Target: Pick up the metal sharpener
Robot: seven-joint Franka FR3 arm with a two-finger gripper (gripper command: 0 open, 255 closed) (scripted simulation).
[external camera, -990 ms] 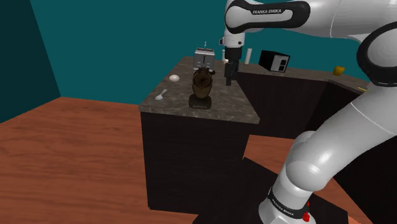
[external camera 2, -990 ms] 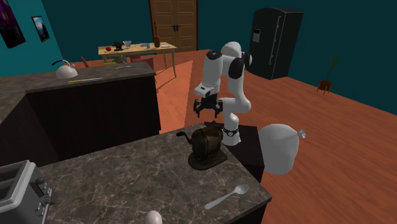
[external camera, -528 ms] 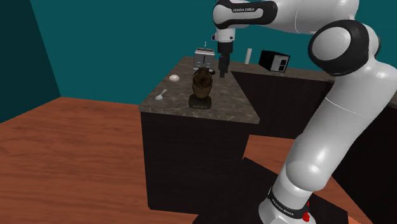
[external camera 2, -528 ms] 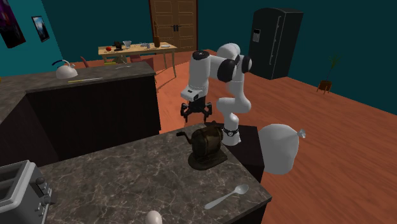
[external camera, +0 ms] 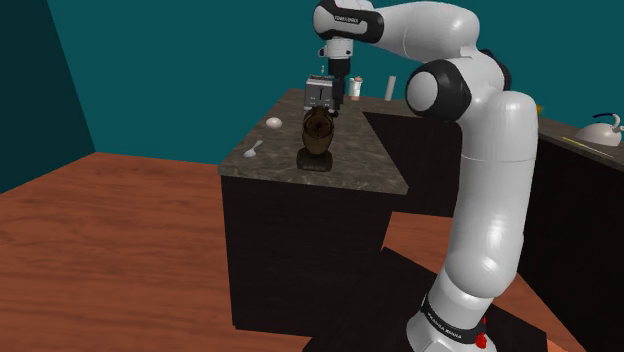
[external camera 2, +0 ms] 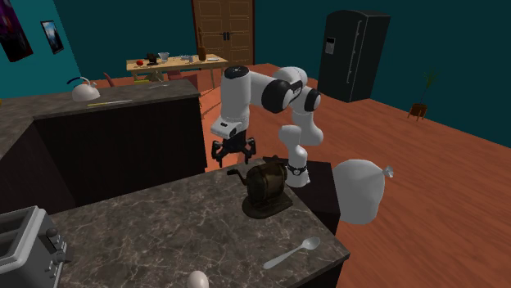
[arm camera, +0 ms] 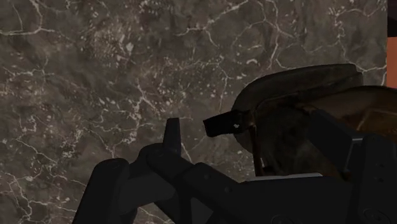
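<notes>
The white arm reaches over the dark marbled bench (external camera 2: 156, 233), its black gripper (external camera 2: 232, 154) hanging fingers-down with the jaws spread wide. It holds nothing and touches nothing. The metal sharpener (external camera 2: 266, 190), a dark bronze-brown body with a crank handle, stands upright on the bench near the edge closest to the robot's stand. In the second exterior view the gripper hangs just beyond the sharpener and toward that view's left, above the crank but clear of it.

In the wrist view the sharpener's crank and part of its body show between the fingers, the rest reaching past the right one, with bare marbled stone under the gripper.

The second exterior view also takes in the room: a spoon (external camera 2: 291, 254) and a small white egg-shaped thing (external camera 2: 197, 280) near the camera, a toaster (external camera 2: 24, 241) at that view's lower left and a white rounded sack (external camera 2: 360, 190) past the bench's right edge. Farther off are a kettle (external camera 2: 84, 88) on another counter, a cluttered dining table (external camera 2: 176, 64), a wooden door (external camera 2: 223, 31) and a black fridge (external camera 2: 352, 56).

The shoulder view shows instead the bench's dark front and the red-brown floor, with the sharpener near the middle of the top, the toaster at its far end and the spoon near its left edge.
</notes>
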